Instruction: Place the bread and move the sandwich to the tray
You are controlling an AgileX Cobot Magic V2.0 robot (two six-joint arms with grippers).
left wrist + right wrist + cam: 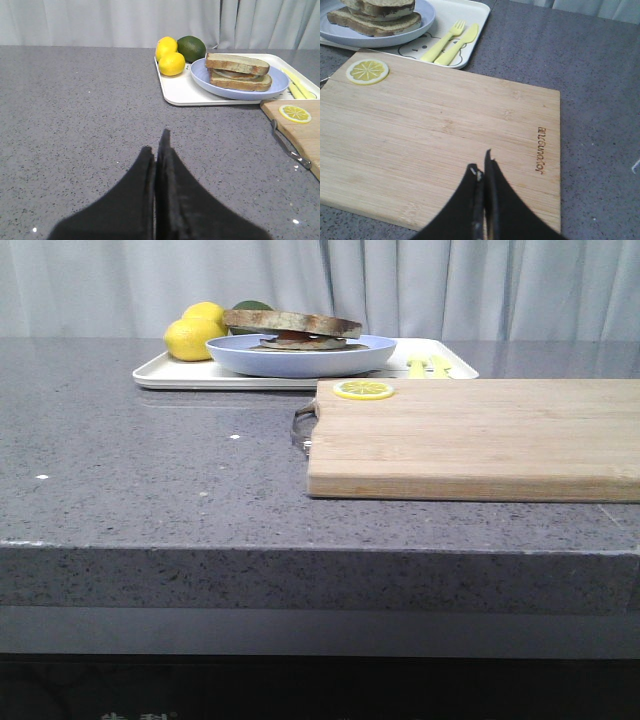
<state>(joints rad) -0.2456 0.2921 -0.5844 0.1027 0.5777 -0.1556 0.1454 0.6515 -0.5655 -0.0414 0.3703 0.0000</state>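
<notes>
The sandwich (300,340) lies on a light-blue plate (240,355) that stands on the white tray (160,372) at the back of the table. The bread (292,322) lies on top of it as the upper slice. The sandwich also shows in the left wrist view (240,80) and the right wrist view (375,22). The egg is hidden between the slices. My left gripper (156,142) is shut and empty over bare grey counter, well short of the tray (180,92). My right gripper (482,164) is shut and empty over the near part of the wooden cutting board (445,130).
Two lemons (195,338) and a green fruit (191,48) sit at the tray's left end. A yellow fork and knife (450,40) lie at its right end. A lemon slice (363,390) lies on the cutting board (470,435), which has a metal handle (290,150).
</notes>
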